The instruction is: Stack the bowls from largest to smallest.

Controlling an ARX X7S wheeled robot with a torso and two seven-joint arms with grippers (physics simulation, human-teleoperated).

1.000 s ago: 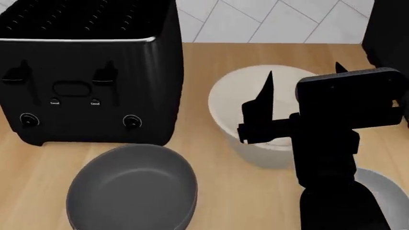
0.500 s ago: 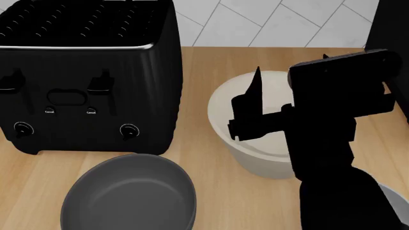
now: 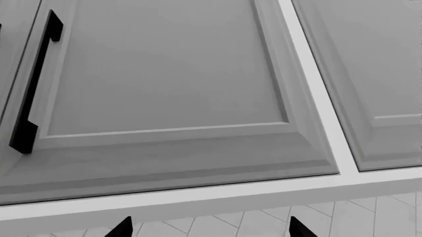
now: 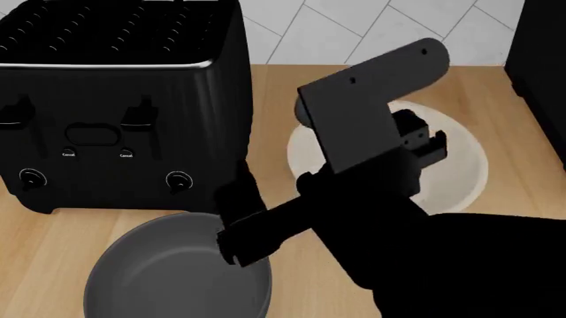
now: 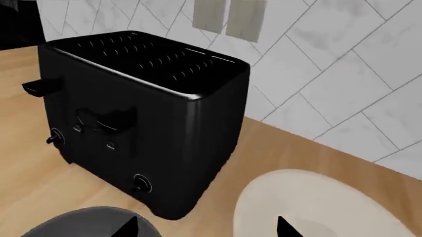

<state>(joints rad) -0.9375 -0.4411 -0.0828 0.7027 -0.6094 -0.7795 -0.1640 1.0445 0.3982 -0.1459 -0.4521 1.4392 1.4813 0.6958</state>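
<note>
A wooden counter (image 4: 292, 73) runs to a tiled wall. Nearest you, the grey bowl (image 4: 172, 278) sits left; your right gripper (image 5: 205, 228) now hangs spread and empty over its rim, having swung left off the cream bowl (image 4: 464, 169) beyond. Toaster (image 4: 119, 99) far left. Your left gripper (image 3: 207, 228), open, faces cabinets (image 3: 171, 84).

A black four-slot toaster (image 4: 119, 99) stands on the wooden tabletop (image 4: 283, 192), its levers and knobs facing forward. Behind it runs a white herringbone-tiled wall (image 4: 372, 30). Overhead hang grey panelled cabinet doors (image 3: 165, 84), one with a black bar handle (image 3: 36, 81).
</note>
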